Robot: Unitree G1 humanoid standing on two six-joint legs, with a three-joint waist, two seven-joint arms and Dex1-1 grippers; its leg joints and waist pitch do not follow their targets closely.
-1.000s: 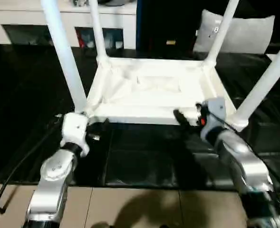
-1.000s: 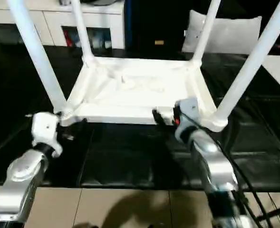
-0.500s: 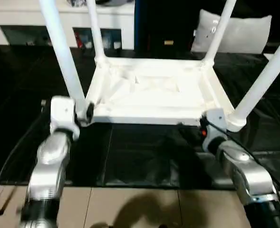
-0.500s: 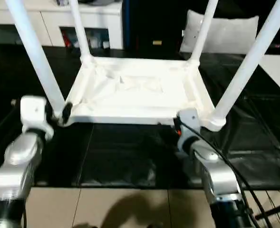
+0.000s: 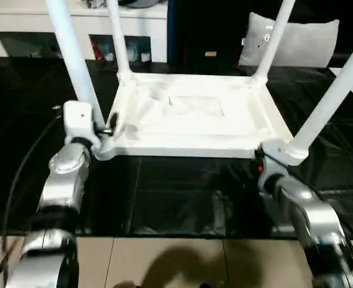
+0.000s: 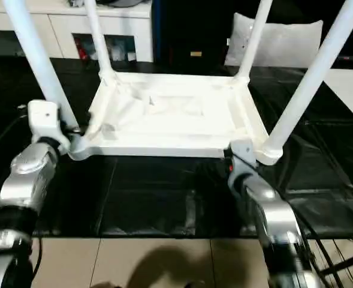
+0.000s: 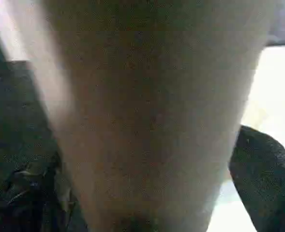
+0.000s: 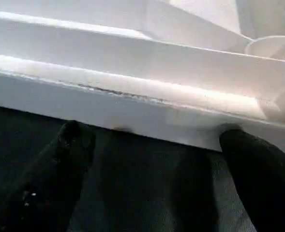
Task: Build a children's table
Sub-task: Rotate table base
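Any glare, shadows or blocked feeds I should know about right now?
Left wrist view: a table leg looms close, its near face shaded dark. Right wrist view: light glares on the tabletop rim. Eye views: the black sheet shines with reflections; a shadow lies on the tan floor.

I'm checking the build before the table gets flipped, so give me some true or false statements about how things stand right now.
1. The table top lies upside down with all four legs standing up from its corners. True.
2. The left gripper is at the base of the near left leg. True.
3. The right gripper is shut tight. False: its fingers stand wide apart, just below the top's near edge.
4. The table rests on a bare wooden floor. False: it sits on a black sheet.
5. A grey cushion lies behind the table. True.
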